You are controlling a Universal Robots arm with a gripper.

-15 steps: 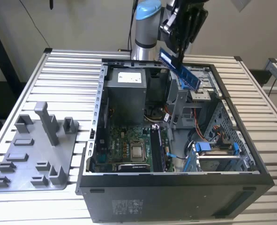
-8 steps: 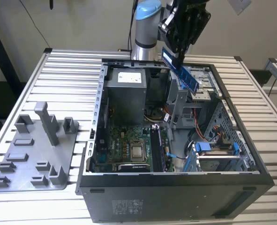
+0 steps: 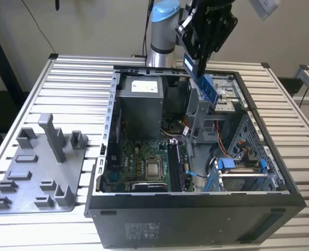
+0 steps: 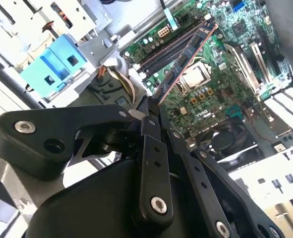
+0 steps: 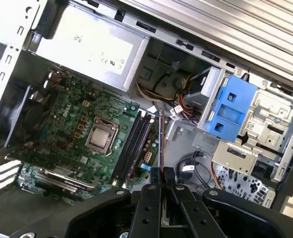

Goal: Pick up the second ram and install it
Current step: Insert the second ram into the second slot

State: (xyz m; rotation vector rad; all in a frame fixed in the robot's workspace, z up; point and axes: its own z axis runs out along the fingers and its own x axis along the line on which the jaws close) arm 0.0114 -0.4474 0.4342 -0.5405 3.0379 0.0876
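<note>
We see the pincer (image 5: 161, 174) closed on the second ram (image 5: 160, 141), hanging over the memory slots (image 5: 131, 146). If it sits tilted in the grip, we fear it misses the slot.

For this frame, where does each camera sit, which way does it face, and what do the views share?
Exterior view: off the arm, above the table, looking down into the open computer case; the arm and gripper hold the second ram.
Second wrist view: on the wrist, facing along the gripper and second ram onto the motherboard.
First wrist view: on the wrist, facing past the gripper into the case, second ram edge-on.
Shared: both wrist views show the processor socket and blue bracket.
</note>
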